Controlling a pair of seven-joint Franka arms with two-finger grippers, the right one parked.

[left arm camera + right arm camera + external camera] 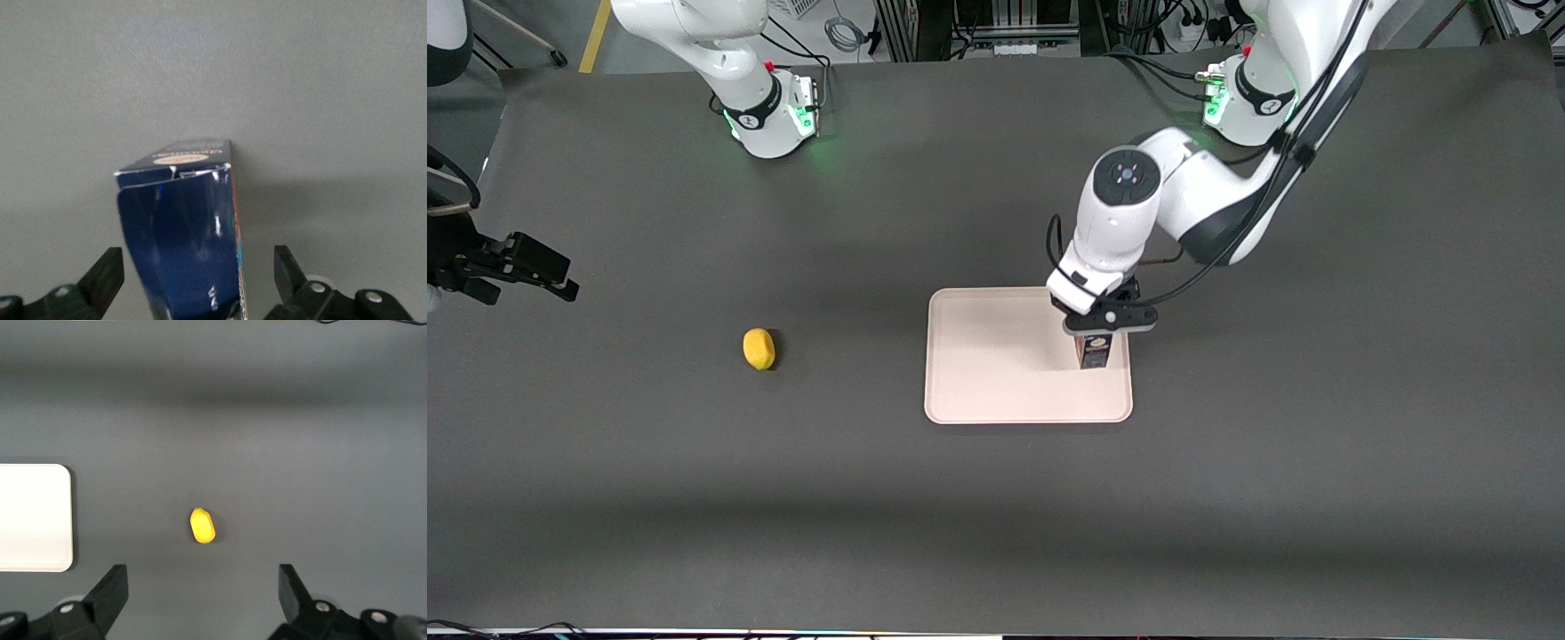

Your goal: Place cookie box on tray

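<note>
We see the gripper (1100, 322) directly above the box (1094, 352), fingers (107, 273) spread apart and clear of its sides. The box stands upright on the tray (996, 373), near the edge toward the working arm. A yellow object (759, 348) lies on the table (694, 489), well apart, toward the parked arm's end.

1. The flat pale pink rectangular tray (996, 373) lay on the dark grey table mat (996, 516), near the middle of the table.
2. The small upright dark blue cardboard cookie box (1094, 352) stood on the tray, close to the tray's edge toward the working arm's end of the table.
3. The left arm's black two-finger gripper (1100, 324) sat directly above the box; its fingers (107, 277) stood spread to either side of the box, apart from it.
4. The small yellow lemon-like object (759, 348) lay on the mat, well apart from the tray, toward the parked arm's end of the table.
</note>
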